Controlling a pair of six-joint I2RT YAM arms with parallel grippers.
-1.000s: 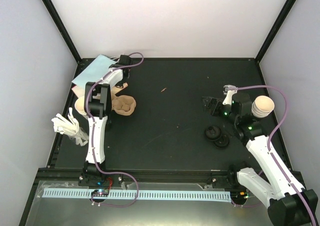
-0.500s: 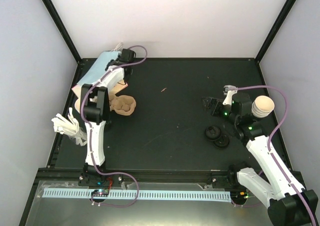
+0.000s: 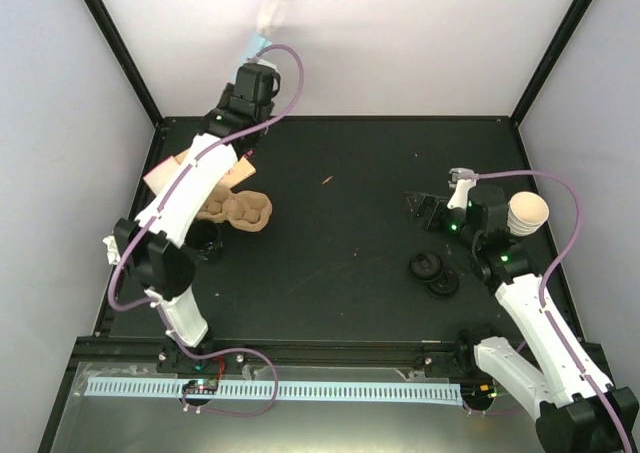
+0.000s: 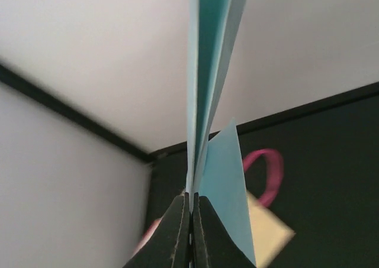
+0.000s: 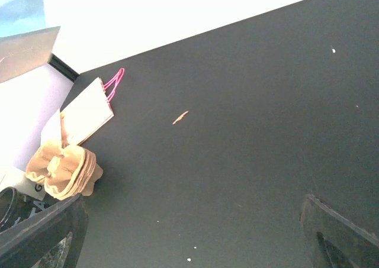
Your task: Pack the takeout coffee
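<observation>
up at the far left, above the table (image 3: 350, 233) and against the white back wall: left tool (image 3: 256, 51) clamped shut on a blue paper bag (image 3: 270, 15), blurred in the overhead view. closer in, on the left wrist view, shows both fingers (image 4: 176, 235) pressed together on the bag's folded edge, with the blue sheets fanning upward from the pinch. below it, flat on the table in the far left corner, a cream bag (image 3: 165, 173) with a pink handle (image 4: 269, 173). just near of that bag, a stack of pulp cup carriers (image 3: 237, 211), resting on the dark surface.

over on the right side, right tool (image 3: 425, 213) spread wide and gripping nothing, low over the table; only the two finger ends at the bottom corners of the right wrist view. just right of that arm, a stack of paper cups (image 3: 527, 213). near of the tool, black lids (image 3: 432, 271) lying on the table, apart from the fingers. toward the far middle, a small orange scrap (image 3: 327, 181), well apart from everything else.
</observation>
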